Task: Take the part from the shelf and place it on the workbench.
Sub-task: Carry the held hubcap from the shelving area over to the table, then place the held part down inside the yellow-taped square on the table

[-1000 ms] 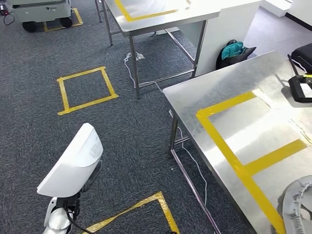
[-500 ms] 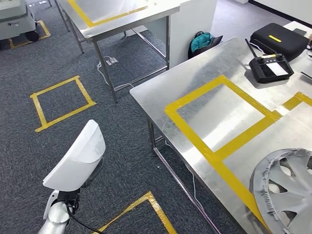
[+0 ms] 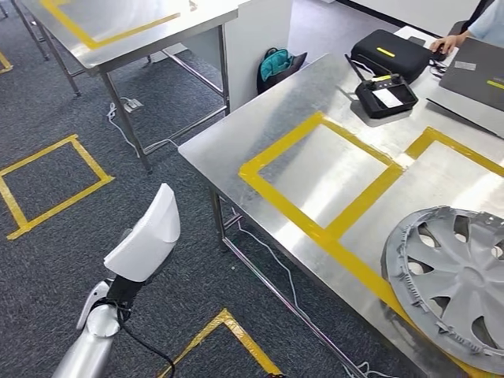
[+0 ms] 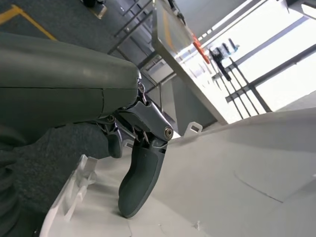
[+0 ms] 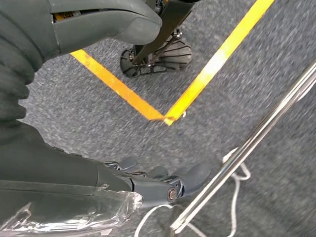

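Observation:
The part (image 3: 146,236) is a curved white plastic shell, held up at the end of my silver left arm (image 3: 89,339) over the carpet, left of the workbench (image 3: 279,110). In the left wrist view my left hand (image 4: 123,128) grips the white part (image 4: 231,182), with the thumb (image 4: 139,180) pressed on its surface. The steel workbench carries yellow tape rectangles (image 3: 324,169). My right hand (image 5: 123,180) hangs over the carpet beside a bench rail (image 5: 246,148), fingers (image 5: 186,177) stretched out and holding nothing.
A grey wheel cover (image 3: 454,276) lies on the workbench's near right part. A remote controller (image 3: 386,96), a black case (image 3: 389,53) and a laptop (image 3: 476,71) sit at the far end, where a person's hand (image 3: 449,41) rests. A second steel table (image 3: 124,27) stands behind. Cables (image 3: 268,252) trail under the bench.
The camera has swung right, so the whole scene slid left and the workbench and wheel cover came further into view. The white part stays in my left hand.

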`<state>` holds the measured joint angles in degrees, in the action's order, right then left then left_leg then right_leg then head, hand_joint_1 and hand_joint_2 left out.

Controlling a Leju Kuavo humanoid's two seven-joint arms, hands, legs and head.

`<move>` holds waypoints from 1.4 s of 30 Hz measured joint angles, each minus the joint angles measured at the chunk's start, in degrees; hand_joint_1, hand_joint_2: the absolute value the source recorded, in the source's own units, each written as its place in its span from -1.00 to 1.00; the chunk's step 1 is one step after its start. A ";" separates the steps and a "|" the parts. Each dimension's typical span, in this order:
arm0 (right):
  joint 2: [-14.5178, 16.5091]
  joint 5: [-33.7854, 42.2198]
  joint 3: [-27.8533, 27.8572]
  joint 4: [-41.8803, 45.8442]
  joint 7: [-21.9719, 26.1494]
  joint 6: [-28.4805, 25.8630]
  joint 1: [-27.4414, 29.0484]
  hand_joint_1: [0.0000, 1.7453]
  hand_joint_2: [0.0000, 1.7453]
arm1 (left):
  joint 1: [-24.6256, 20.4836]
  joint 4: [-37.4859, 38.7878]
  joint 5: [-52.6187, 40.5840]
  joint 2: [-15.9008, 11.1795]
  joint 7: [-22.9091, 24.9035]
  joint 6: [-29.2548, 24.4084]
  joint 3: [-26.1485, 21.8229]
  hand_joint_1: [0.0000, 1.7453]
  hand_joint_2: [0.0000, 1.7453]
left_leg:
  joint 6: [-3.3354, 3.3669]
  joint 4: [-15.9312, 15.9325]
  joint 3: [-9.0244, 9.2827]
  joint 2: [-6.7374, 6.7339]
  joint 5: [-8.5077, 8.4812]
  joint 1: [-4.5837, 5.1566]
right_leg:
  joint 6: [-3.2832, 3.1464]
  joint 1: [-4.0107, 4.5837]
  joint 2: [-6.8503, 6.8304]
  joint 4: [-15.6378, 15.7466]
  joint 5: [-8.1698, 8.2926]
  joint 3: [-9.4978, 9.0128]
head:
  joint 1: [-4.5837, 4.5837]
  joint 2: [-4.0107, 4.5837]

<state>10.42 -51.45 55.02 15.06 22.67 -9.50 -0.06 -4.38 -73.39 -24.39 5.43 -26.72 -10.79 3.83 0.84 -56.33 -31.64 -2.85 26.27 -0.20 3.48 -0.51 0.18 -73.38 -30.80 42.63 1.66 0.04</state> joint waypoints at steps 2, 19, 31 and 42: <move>-0.20 -0.39 0.03 -0.01 0.00 0.04 -0.01 -1.00 1.00 | -0.98 0.92 -0.40 -0.01 0.33 -0.16 0.02 1.00 1.00 | -0.34 -0.06 0.27 -1.26 0.24 0.10 | -0.04 0.10 -2.09 7.83 3.40 -4.36 | 0.02 0.01; -0.50 -2.53 0.99 -0.28 -0.14 0.61 -0.90 -1.00 1.00 | -5.91 5.79 -3.28 -0.32 0.62 -3.16 0.16 1.00 1.00 | -2.75 -3.20 -1.88 6.05 0.05 -0.84 | -2.29 -0.43 6.26 14.26 6.14 -7.32 | -0.63 0.02; -0.81 -3.65 1.32 -0.55 -0.35 0.92 -0.80 -1.00 1.00 | -8.36 7.11 -7.38 0.82 1.26 -4.60 3.10 1.00 1.00 | 0.00 -0.73 -0.92 -0.10 -0.08 -0.21 | 0.02 -0.17 -0.16 1.28 1.16 -0.31 | 0.21 0.00; -0.96 -5.30 1.39 -0.64 -0.27 1.08 -1.39 -1.00 1.00 | -12.50 9.40 -10.89 1.22 3.84 -6.00 4.93 1.00 1.00 | -2.56 -10.18 -4.54 1.45 5.98 0.07 | -2.65 -0.19 0.05 14.72 6.55 -6.94 | -0.44 0.02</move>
<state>9.46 -56.74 56.41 14.42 22.39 -8.41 -1.45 -16.88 -63.99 -35.28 6.64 -22.88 -16.79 8.75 -1.71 -66.51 -36.19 -1.41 32.25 -0.14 0.83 -0.70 0.23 -58.67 -24.26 35.69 1.22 0.06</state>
